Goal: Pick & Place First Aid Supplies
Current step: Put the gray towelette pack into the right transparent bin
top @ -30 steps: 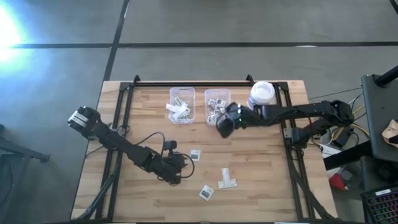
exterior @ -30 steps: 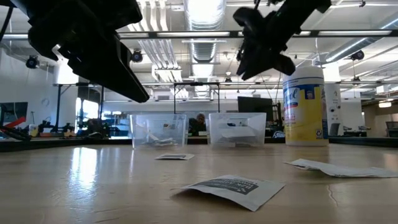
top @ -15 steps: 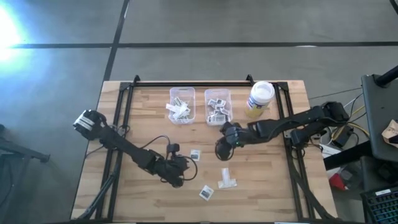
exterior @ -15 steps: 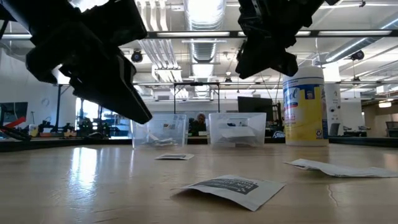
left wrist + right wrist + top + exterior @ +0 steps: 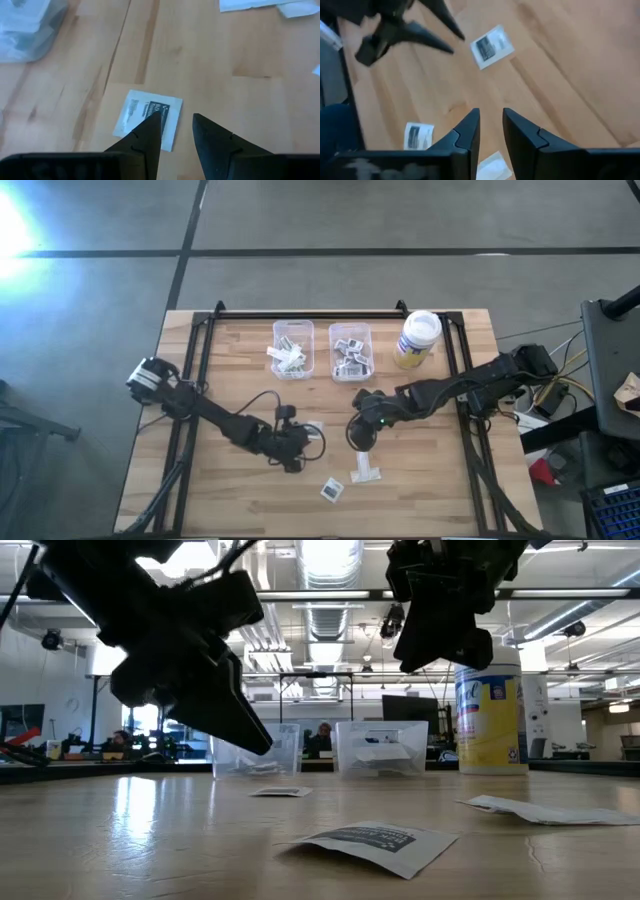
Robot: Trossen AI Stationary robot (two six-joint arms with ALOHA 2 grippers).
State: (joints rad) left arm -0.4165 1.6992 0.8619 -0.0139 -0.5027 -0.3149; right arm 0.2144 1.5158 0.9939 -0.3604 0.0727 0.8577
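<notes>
Left pincer (image 5: 300,442) hangs low over the tabletop (image 5: 230,370), near its middle – fingers (image 5: 147,131) narrowly apart, nothing btw. them. One fingertip is just above a square white packet (image 5: 148,118) w/ dark print, which lies flat on the wood.

Right pincer (image 5: 360,437) hovers a bit to the right of it, also w/ a narrow gap and holding nothing. Just beside it, toward the front edge, lies a pale strip packet (image 5: 364,471); another square packet (image 5: 331,490) is near the strip, further to the front.

At the back of the tabletop stand two clear bins side by side – left bin (image 5: 293,350) and right bin (image 5: 350,352) – both w/ packets inside. A white-lidded jar (image 5: 418,338) stands right of them.
</notes>
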